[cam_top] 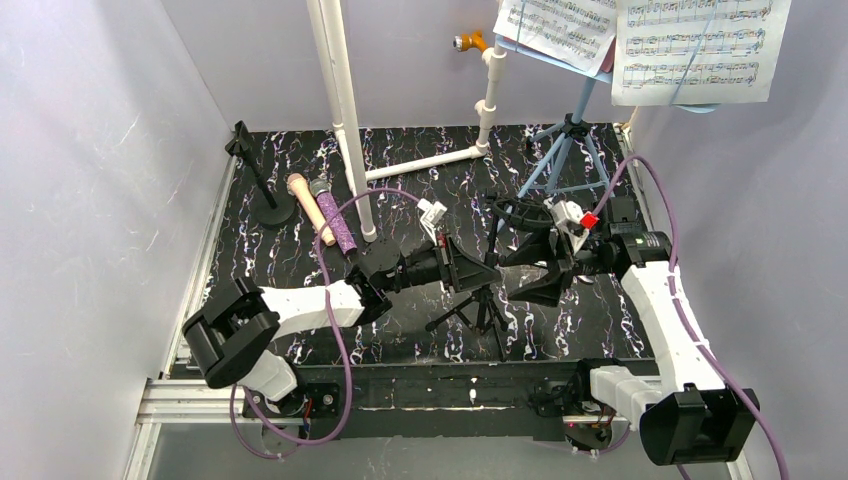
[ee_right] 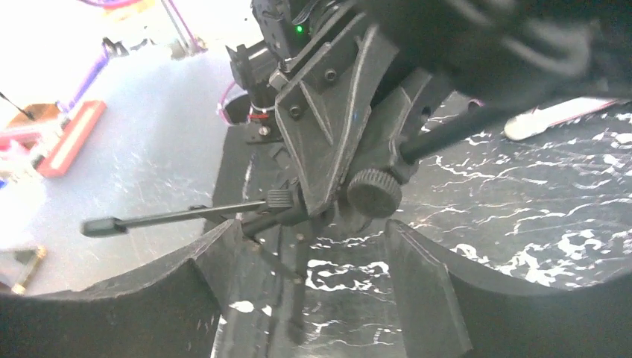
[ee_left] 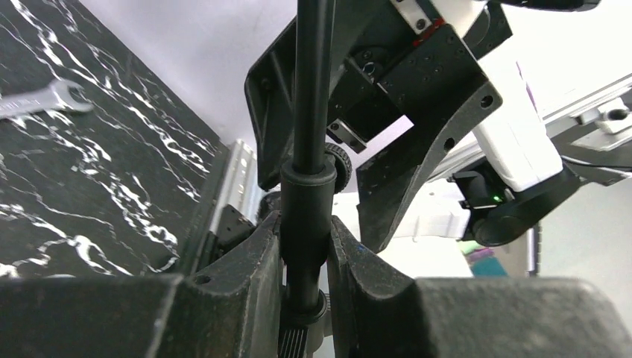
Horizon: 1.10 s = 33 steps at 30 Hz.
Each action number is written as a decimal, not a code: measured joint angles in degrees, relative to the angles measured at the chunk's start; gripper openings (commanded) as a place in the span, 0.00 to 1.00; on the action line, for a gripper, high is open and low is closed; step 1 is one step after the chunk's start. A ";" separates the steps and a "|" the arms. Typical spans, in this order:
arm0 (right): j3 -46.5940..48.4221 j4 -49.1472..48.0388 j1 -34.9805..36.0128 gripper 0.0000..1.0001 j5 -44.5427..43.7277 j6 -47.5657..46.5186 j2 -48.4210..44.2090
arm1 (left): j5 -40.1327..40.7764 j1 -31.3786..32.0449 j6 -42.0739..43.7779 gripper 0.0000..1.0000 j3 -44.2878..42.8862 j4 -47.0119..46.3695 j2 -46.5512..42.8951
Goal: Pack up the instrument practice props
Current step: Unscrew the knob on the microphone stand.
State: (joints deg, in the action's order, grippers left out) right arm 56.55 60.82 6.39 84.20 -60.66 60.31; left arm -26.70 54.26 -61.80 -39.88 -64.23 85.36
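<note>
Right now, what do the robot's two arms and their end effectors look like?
The left arm and right arm have white links between boxy black joint housings, each trailing a purple cable. The left end effector and right end effector are black, with two broad wedge-shaped fingers. A small red block sits near the right wrist.

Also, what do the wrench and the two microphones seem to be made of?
Wrench: probably steel, bright silvery sheen. Peach microphone: likely plastic, smooth even colour. Purple glitter microphone: likely plastic under a sparkly, speckled coating.
</note>
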 measured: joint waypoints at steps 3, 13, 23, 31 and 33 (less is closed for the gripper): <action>-2.12 -5.97 -1.60 0.83 -0.02 11.98 -1.70 | 0.70 -0.46 4.96 0.00 0.15 1.75 -1.75; -12.52 -44.65 -4.90 0.86 -7.41 75.23 -3.63 | 1.79 -0.17 21.92 0.00 0.46 6.16 -12.20; -12.26 -57.46 -3.74 0.76 -8.55 109.96 -2.95 | 5.35 2.62 33.81 0.00 0.15 11.61 -10.56; -12.09 -58.07 -3.23 0.58 -8.17 118.71 -2.47 | 7.45 3.17 38.25 0.00 -1.66 13.55 -7.80; -12.09 -58.10 -2.99 0.56 -8.15 120.04 -2.47 | 8.33 3.26 38.88 0.00 -1.95 13.66 -7.80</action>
State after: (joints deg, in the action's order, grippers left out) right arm 44.47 2.72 3.40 76.05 59.37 57.84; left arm -18.37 57.52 -22.92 -41.82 -50.57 77.56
